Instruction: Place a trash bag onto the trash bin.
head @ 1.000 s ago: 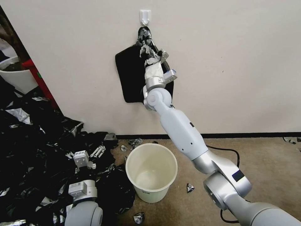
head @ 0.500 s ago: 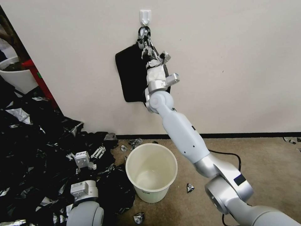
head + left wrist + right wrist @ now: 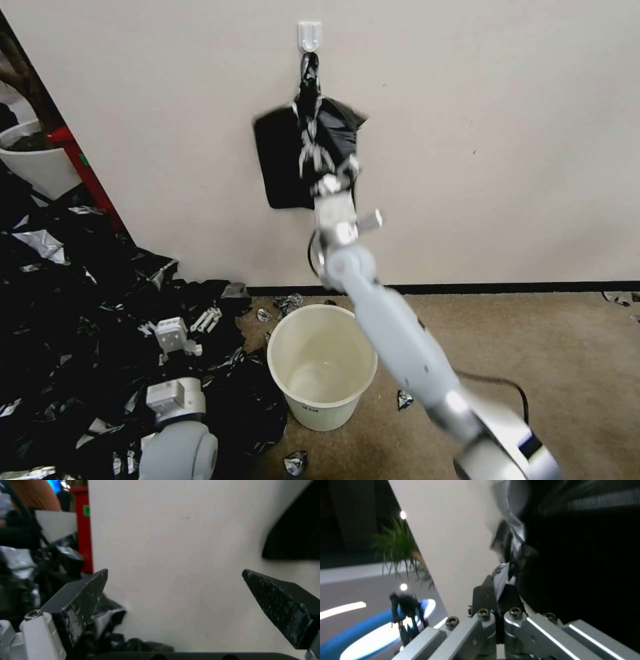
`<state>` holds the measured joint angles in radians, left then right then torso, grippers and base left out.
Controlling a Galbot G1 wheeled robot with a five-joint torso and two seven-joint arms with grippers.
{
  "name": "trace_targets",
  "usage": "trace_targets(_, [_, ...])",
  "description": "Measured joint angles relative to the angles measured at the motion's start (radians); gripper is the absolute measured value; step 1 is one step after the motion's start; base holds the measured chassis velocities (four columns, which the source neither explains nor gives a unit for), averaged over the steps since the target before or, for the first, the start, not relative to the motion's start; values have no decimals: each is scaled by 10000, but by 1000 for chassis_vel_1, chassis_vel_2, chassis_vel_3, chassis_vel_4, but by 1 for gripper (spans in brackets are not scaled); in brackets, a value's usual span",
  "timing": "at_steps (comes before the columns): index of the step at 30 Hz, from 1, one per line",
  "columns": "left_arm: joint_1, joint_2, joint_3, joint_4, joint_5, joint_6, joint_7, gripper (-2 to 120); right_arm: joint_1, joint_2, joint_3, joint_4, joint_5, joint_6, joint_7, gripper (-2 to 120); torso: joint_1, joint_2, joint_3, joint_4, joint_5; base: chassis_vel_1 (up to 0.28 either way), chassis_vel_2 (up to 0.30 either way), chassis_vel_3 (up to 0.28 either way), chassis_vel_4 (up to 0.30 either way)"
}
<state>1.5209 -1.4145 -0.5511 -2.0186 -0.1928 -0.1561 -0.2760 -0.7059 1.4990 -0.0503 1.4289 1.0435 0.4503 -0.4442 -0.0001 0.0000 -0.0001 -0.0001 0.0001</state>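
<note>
The trash bag [image 3: 313, 127] is a glossy black film with a silvery sheen, stretched down from the white wall hook [image 3: 309, 35]. My right gripper [image 3: 328, 181] is shut on its lower end, up against the wall. In the right wrist view the fingers [image 3: 488, 592] pinch the bag's film [image 3: 516, 542]. Behind the bag hangs a flat matte-black pack [image 3: 277, 163]. The cream-white trash bin [image 3: 322, 363] stands upright and open on the carpet below, nothing in it. My left gripper [image 3: 205, 320] rests low over the black shreds left of the bin, and its fingers [image 3: 83, 595] stand wide apart.
A broad heap of black plastic shreds [image 3: 67, 307] covers the floor on the left. A wider white tub [image 3: 33, 160] and a red post [image 3: 87, 173] stand at the far left. Small foil scraps [image 3: 405, 399] lie near the bin. A black cable [image 3: 510, 383] lies on the carpet at right.
My right gripper has dropped from just under the hook to well below it, drawing the glossy bag out into a long strand. The matte pack shifted slightly. The left arm barely moved.
</note>
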Motion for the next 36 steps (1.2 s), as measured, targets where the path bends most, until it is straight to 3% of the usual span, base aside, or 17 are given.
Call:
trace_targets(6, [-325,684,256,182,-1067,-291,531,100,-1090,-204,114,-91,-651,52,-407,0,0,0,1,1,-1,0,0,0,0])
trace_targets(10, [-669,1489,599,218,-1823,-711,1223,100,-1771,-324,165,-168,-1278,168,-682,0,0,0,0,3,-2,0,0,0,0])
trace_targets(13, [-1266,2777,812,289,-2486,-1215,2113,100,-2305,-424,224,-294,-2031,335,-1024,0,0,0,1,1,-5,0,0,0,0])
trace_targets(14, [-1266,2777,812,289,-2486,-1215,2113,100,-2305,-424,224,-294,-2031,335,-1024,0,0,0,1,1,-5,0,0,0,0])
trace_targets(17, [-1880,4189,874,413,-2999,-1709,3061,100,-2575,-490,379,-405,-2704,524,-1380,0,0,0,1,3,-5,0,0,0,0])
trace_targets(21, [-2301,4980,887,563,-3191,-1974,3602,100,-2657,-532,485,-428,-3028,601,-1519,0,0,0,0,1,-1,0,0,0,0])
trace_targets(22, [-2753,5591,946,783,-3240,-2218,4127,100,-2668,-543,652,-428,-3399,696,-1610,0,0,0,1,2,-2,0,0,0,0])
trace_targets(27, [-3523,6404,1223,1056,-3232,-2386,4630,100,-2593,-508,988,-412,-3935,919,-1649,0,0,0,1,3,-2,0,0,0,0])
trace_targets(29, [-4827,7136,1919,1351,-3108,-2216,4749,100,-2479,-430,1318,-6,-3962,1055,-1160,0,0,0,1,3,-3,0,0,0,0])
trace_targets(33, [-6038,7483,2672,1632,-2969,-1935,4860,100,-2460,-362,1434,386,-3755,1065,-755,0,0,0,1,0,-1,0,0,0,0])
trace_targets(36, [-7355,7696,3841,2082,-2808,-1485,5027,100,-2561,-323,1394,819,-3647,1092,-161,0,1,0,1,0,0,0,0,0,0])
